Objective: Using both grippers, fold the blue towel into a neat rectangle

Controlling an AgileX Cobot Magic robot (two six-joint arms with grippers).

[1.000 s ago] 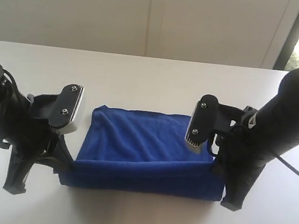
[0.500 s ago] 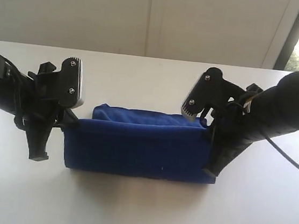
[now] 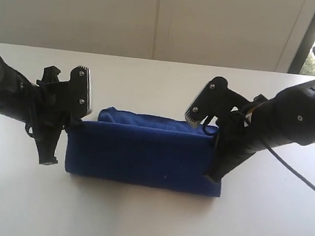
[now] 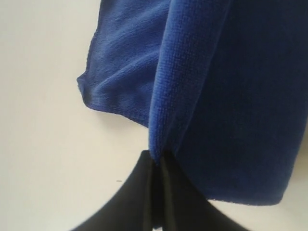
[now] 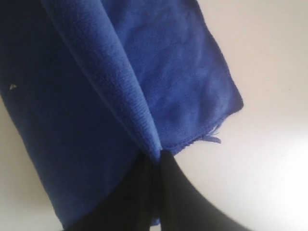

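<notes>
- Blue towel: it lies on the white desk, between the two arms. A front layer is lifted by its two upper corners and hangs as a flat band. Its lower edge appears to meet the desk.
- Left gripper: it is at the towel's upper left corner. In the left wrist view the black fingers are pressed together and pinch a fold of the cloth edge.
- Right gripper: it is at the towel's upper right corner. In the right wrist view its fingers are likewise closed and pinch the folded edge.
- Loose thread: a short frayed strand sticks out of a towel corner just beside the right fingers.
- Hidden parts: in the exterior view the raised layer covers most of the rear layer, so only a narrow strip shows above it. The fingertips are hard to make out there against the dark arm parts.
- Cut off: both wrist views crop the towel at the frame edges, so its full outline cannot be read from them.
</notes>
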